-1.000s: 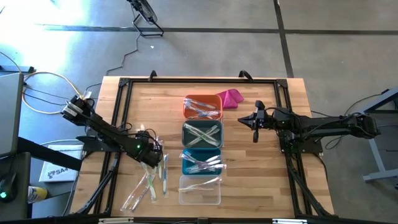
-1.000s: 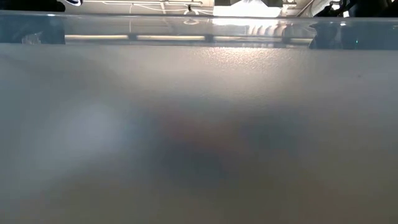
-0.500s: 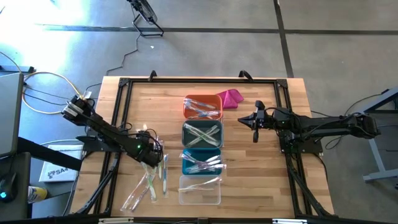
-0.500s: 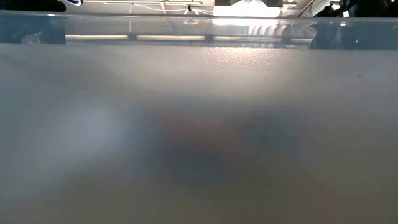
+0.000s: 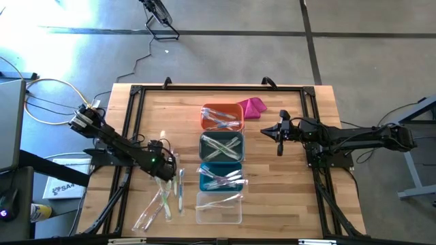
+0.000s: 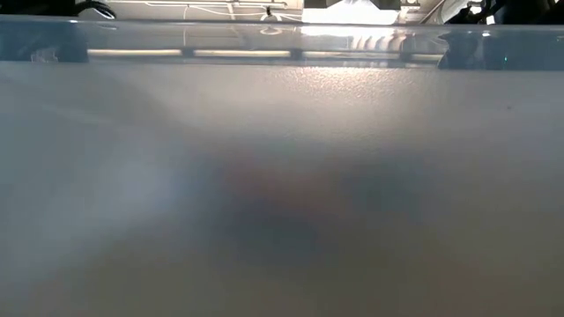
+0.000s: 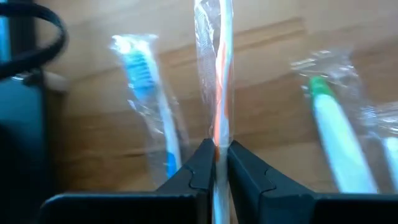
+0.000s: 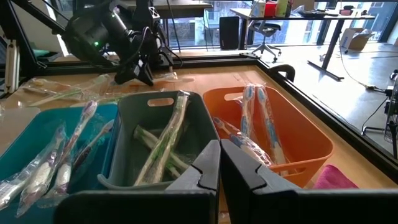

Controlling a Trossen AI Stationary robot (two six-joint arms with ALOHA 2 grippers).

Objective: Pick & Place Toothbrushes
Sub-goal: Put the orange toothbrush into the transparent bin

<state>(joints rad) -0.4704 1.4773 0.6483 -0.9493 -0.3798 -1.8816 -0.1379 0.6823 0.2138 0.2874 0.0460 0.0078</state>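
Note:
Several wrapped toothbrushes lie loose on the wood at the table's near left. My left gripper stands over their far end, pointing steeply down, shut on one with an orange-pink handle. A blue one and a green one lie on either side of it. More toothbrushes lie in the orange bin, grey bin, teal bin and clear bin. My right gripper hangs shut and empty, right of the bins. My left gripper pinches the wrapped orange-pink toothbrush by its handle between its two fingers, coming from above at a steep slant. The fingers lie along the toothbrush. It runs straight away from the fingers over the wood; I cannot tell whether it is clear of the table.
The four bins stand in a row down the table's middle. A magenta cloth lump lies beside the orange bin at the far side. A black frame runs round the tabletop. The low view is filled by a blurred clear wall.
My left gripper has tipped a little while staying over the far end of the loose toothbrushes. The high view is too small to show its finger gap.

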